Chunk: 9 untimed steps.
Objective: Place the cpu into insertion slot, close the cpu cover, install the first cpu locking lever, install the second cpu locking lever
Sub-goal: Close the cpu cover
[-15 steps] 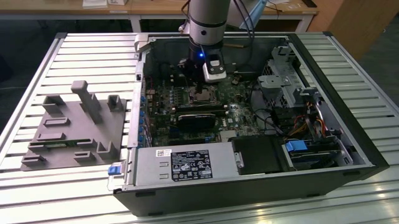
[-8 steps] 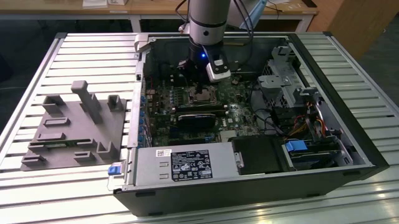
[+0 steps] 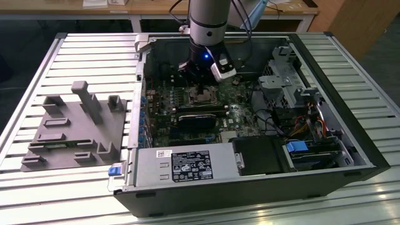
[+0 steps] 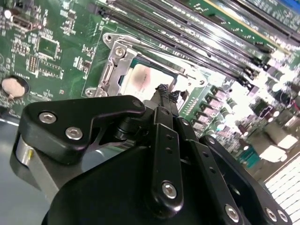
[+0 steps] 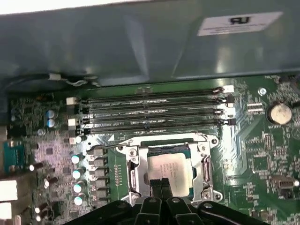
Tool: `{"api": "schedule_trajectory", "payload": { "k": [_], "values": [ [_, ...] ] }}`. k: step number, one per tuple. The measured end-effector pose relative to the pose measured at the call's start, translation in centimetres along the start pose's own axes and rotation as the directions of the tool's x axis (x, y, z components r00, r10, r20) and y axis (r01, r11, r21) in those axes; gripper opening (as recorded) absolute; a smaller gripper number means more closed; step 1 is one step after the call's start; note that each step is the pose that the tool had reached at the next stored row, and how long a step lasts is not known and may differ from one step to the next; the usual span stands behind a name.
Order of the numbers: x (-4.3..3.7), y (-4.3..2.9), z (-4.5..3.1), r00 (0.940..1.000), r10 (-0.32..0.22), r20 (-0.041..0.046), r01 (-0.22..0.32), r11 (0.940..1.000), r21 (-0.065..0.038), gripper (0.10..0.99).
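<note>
Silver cpu [image 5: 171,169] seated in insertion slot [image 5: 133,172]; white label [image 5: 239,23] on case [image 5: 131,47].

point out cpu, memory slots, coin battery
dull silver-grey square cpu [image 5: 171,166], first wrist view, metal top
long black memory slots [image 5: 150,116], first wrist view, middle
round silver coin battery [image 5: 280,113], first wrist view, face

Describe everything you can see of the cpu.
The cpu is a flat square chip with a dull silver-grey metal top, lying level in the insertion slot on the green motherboard. The silvery cpu cover frames its edges. The end effector has its dark tips over one edge; contact cannot be told.
</note>
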<state>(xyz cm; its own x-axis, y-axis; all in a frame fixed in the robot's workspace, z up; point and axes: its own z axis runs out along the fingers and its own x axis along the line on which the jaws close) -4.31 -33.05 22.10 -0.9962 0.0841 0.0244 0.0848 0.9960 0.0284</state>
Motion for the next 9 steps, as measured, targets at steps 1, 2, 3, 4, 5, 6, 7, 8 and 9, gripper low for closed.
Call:
{"api": "schedule_trajectory", "payload": {
  "k": [1,2,3,4,5,6,7,8,9],
  "values": [
    [0.00,-0.01,0.02,0.9999,-0.011,0.0024,0.011,0.9999,0.000,0.102],
    [0.00,-0.01,0.05,0.9997,-0.022,0.0061,0.022,0.9998,0.000,0.102],
    [-0.01,-0.02,0.07,0.9995,-0.029,0.0102,0.029,0.9996,0.000,0.102],
    [-0.01,-0.02,0.09,0.9993,-0.036,0.0147,0.036,0.9994,0.000,0.102],
    [0.00,-0.03,0.12,0.9989,-0.042,0.0200,0.042,0.9991,0.000,0.102],
    [0.01,-0.04,0.15,0.9986,-0.046,0.0257,0.046,0.9989,-0.001,0.102],
    [0.05,-0.05,0.17,0.9983,-0.049,0.0308,0.049,0.9988,-0.001,0.102],
    [0.17,-0.08,0.18,0.9982,-0.050,0.0337,0.050,0.9987,-0.002,0.102],
    [0.28,-0.08,0.18,0.9981,-0.051,0.0354,0.051,0.9987,-0.003,0.102]
  ]
}}
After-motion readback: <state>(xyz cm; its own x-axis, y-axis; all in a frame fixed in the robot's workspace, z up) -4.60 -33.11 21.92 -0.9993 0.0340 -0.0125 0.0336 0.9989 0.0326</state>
